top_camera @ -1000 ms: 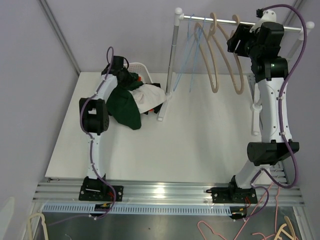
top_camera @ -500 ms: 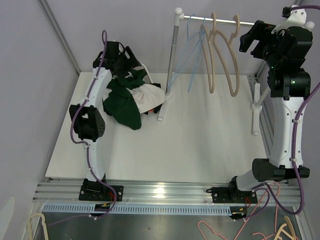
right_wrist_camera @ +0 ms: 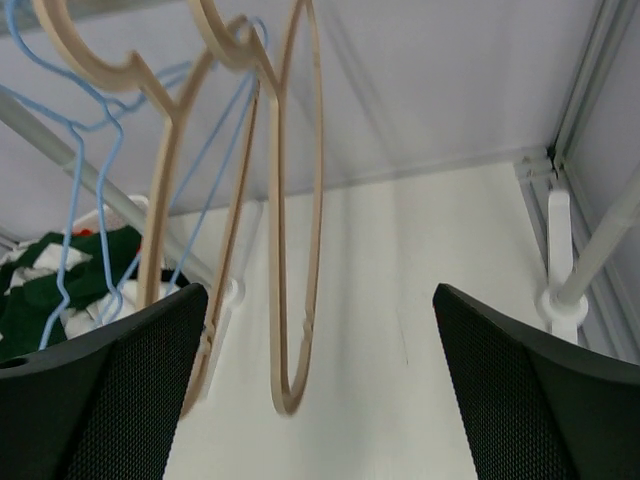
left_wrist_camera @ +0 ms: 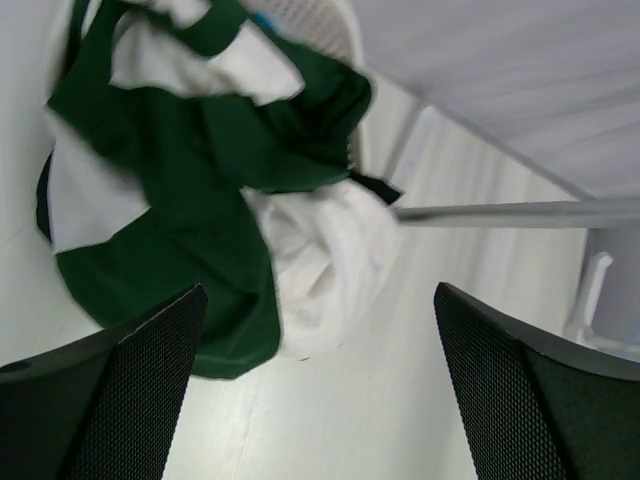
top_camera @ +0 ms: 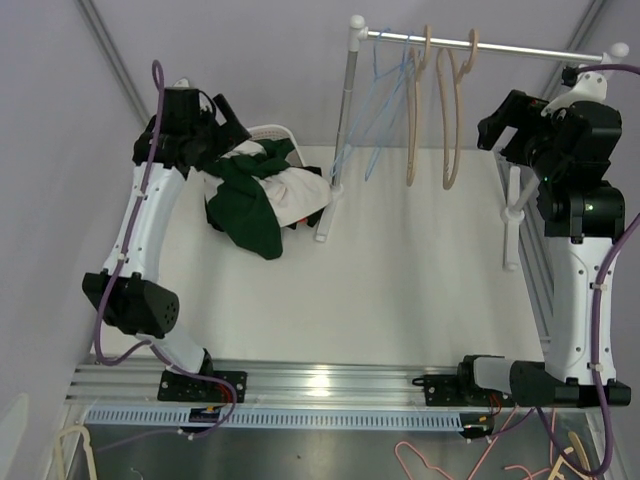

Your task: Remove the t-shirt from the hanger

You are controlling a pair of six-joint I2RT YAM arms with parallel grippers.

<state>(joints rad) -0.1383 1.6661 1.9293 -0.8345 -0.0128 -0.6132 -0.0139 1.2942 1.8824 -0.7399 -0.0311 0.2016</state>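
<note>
The t-shirt, dark green with white panels, lies crumpled on the table and over a basket at the back left, off any hanger. In the left wrist view the t-shirt fills the upper left. My left gripper hangs open just above and left of the heap, and its wrist view shows the left gripper holding nothing. A bare wooden hanger hangs on the rail. My right gripper stands open to its right, apart from it. In the right wrist view the hanger dangles ahead of the empty right gripper.
A white garment lies bunched against the green one. The white basket sits under the heap. The rail rests on a post and carries a second wooden hanger and blue wire hangers.
My left gripper has opened and lifted back to the left, away from the heap. My right gripper has opened wider and drawn right and down from the wooden hangers, which have swung.
</note>
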